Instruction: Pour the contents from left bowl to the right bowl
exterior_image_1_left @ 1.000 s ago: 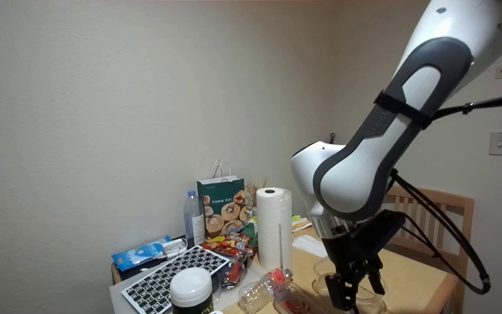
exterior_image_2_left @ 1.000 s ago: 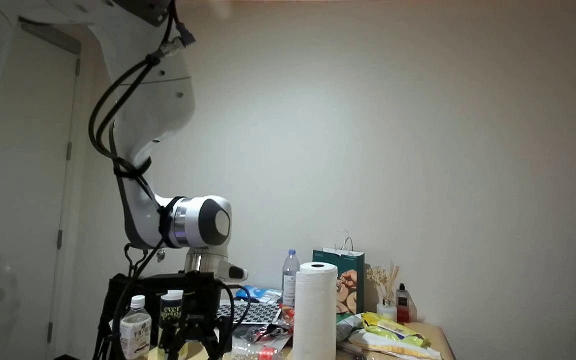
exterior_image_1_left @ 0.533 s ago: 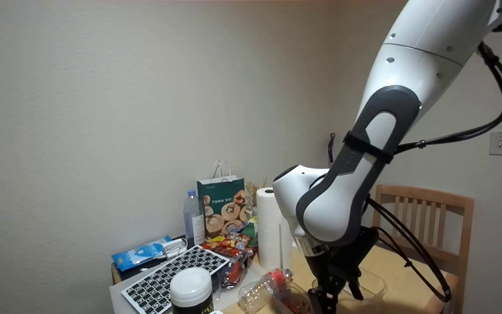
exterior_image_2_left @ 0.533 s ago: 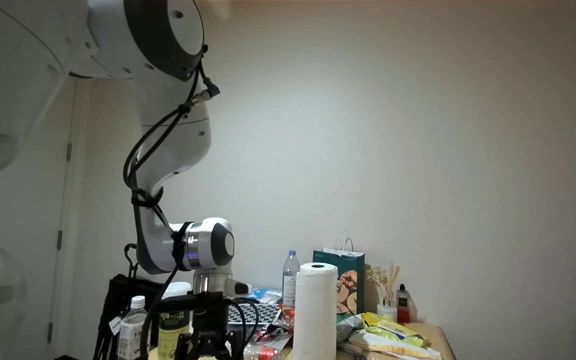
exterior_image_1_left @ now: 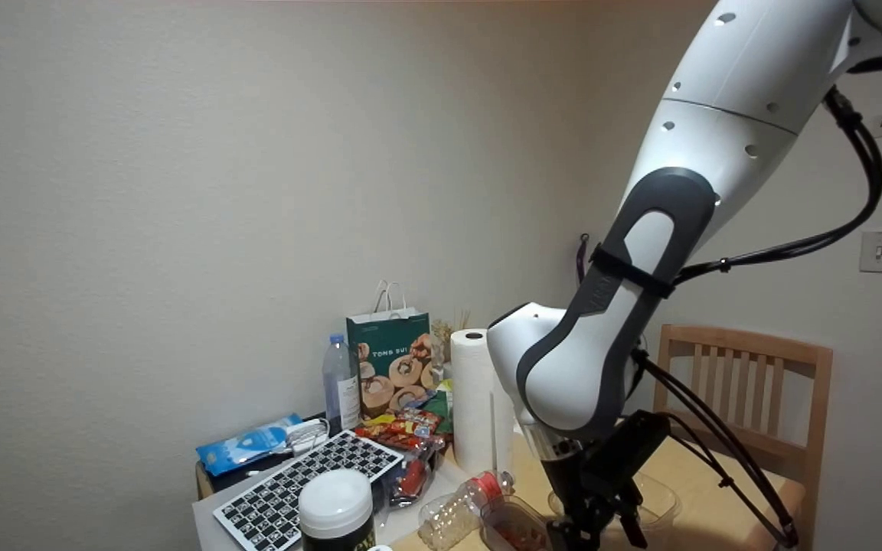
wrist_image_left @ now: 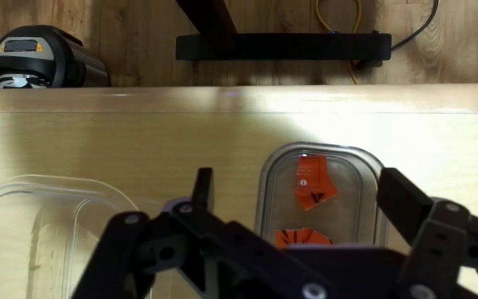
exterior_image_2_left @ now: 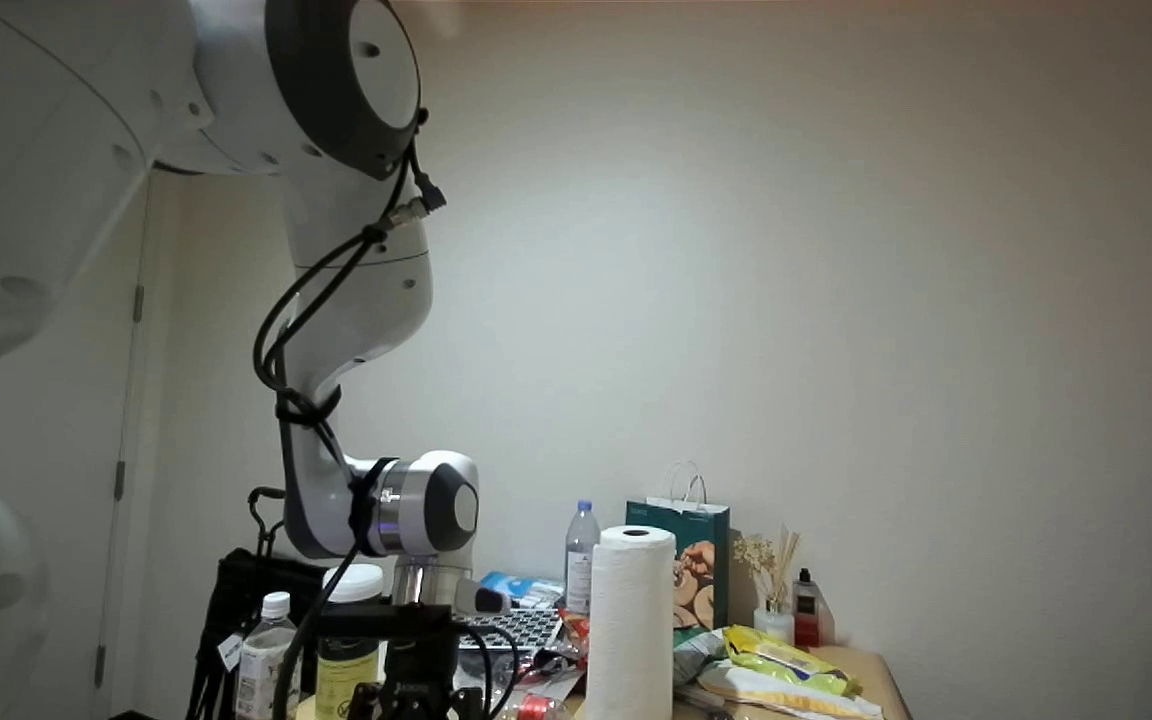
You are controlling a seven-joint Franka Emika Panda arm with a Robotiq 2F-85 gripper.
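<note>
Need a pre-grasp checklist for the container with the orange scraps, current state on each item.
1. Gripper open: ok, fingers well apart in the wrist view.
2. Source container loaded: ok, orange scraps lie in it.
3. Fingers centred on it: not ok, it seems; the finger at the wrist view's right overlaps its rim, the other stands off the opposite rim.
4. Finger height for a grasp: cannot tell.
5. Clear container ready to receive: cannot tell; no scraps in the part that shows, the rest is hidden or out of frame.
6. Plastic bottle free of the source container: cannot tell; beside it in an exterior view, contact unclear.
</note>
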